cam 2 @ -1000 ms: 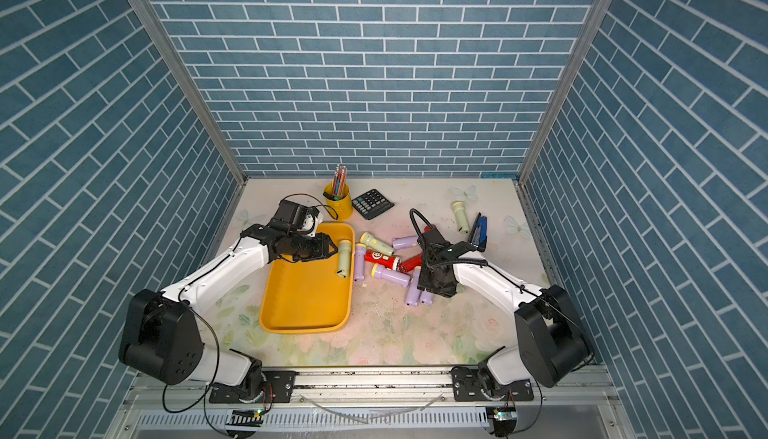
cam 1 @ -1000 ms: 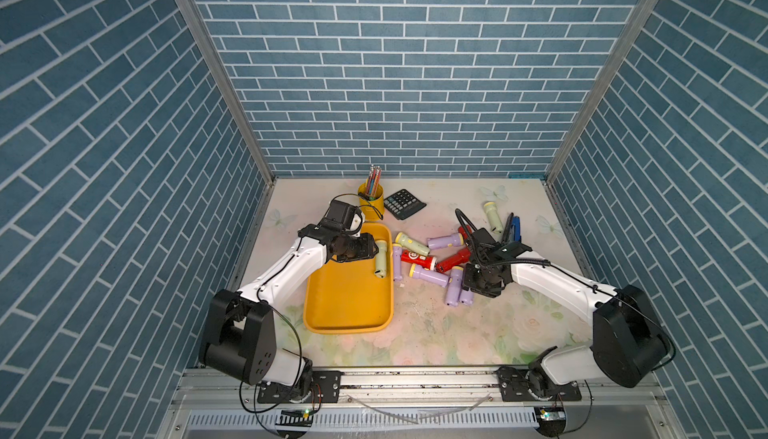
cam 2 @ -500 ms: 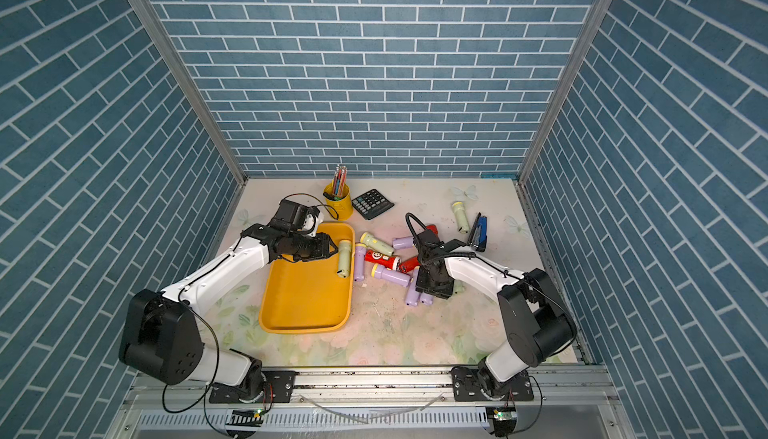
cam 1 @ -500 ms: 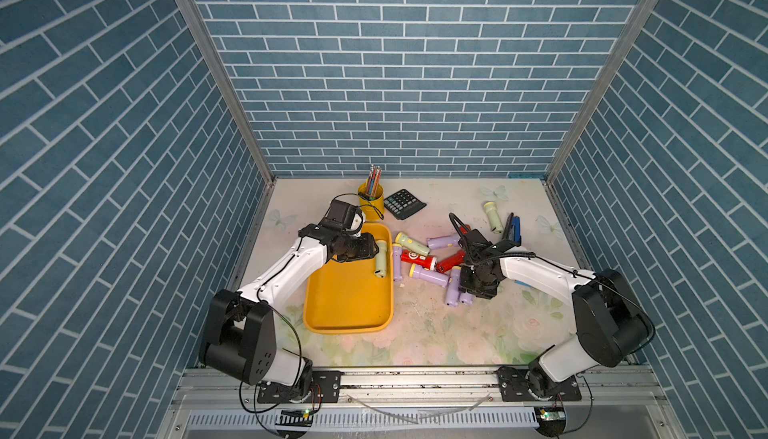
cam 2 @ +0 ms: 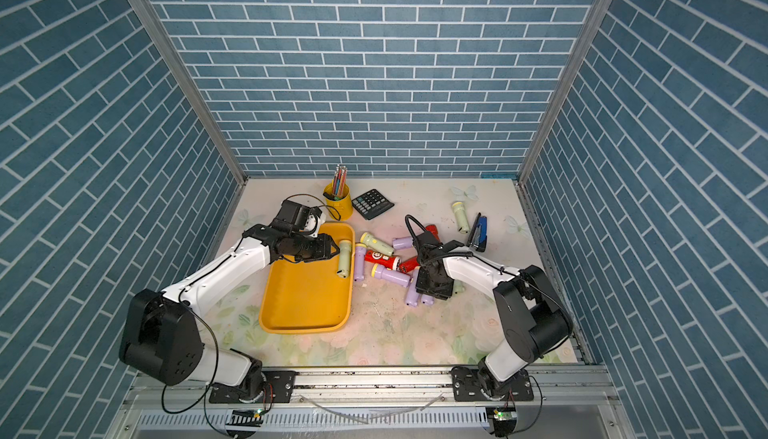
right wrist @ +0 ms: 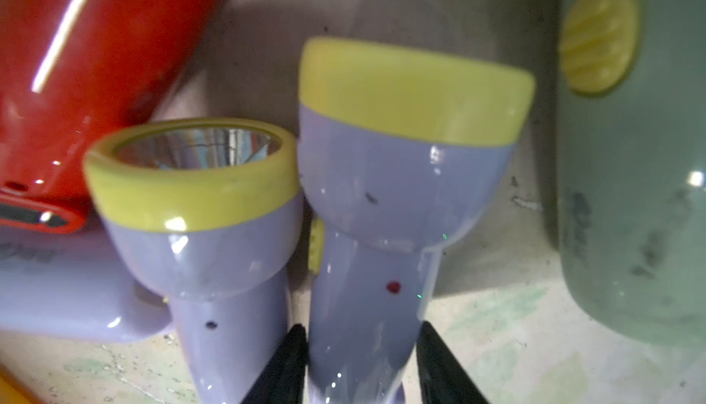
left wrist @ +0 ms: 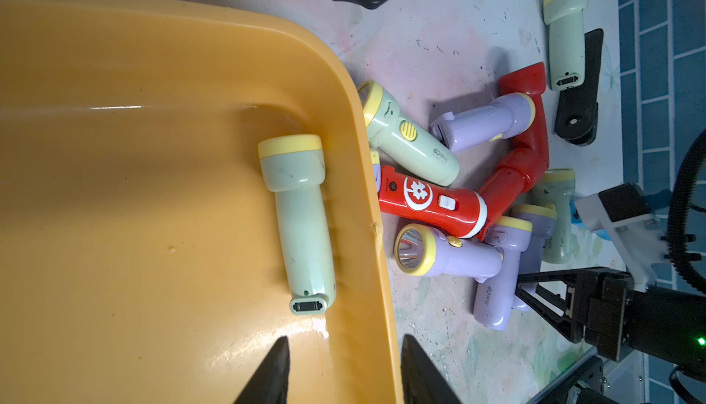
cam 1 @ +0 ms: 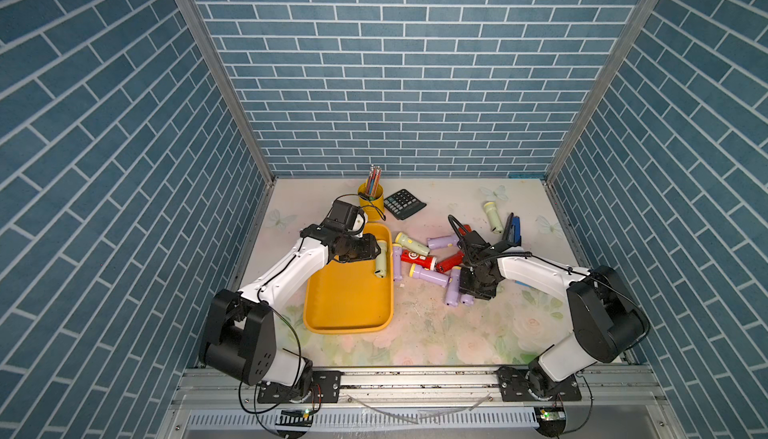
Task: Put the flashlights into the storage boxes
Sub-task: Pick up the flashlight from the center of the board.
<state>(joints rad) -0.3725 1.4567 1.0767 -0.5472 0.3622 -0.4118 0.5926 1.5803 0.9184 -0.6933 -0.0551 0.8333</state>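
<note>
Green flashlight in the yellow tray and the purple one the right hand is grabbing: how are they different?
The green flashlight has a pale green body; the lilac flashlight is purple. The green flashlight lies inside the tray, while the lilac flashlight lies out on the table. Nothing holds the green flashlight; the right hand is closing around the lilac flashlight's handle. Both have yellow heads and the same stubby shape.

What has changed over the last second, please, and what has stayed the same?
The right gripper is closing its jaws around the handle of a lilac flashlight in the pile. The left gripper stays open above the tray, the green flashlight lies in it as before, and the rest of the pile has not shifted.
</note>
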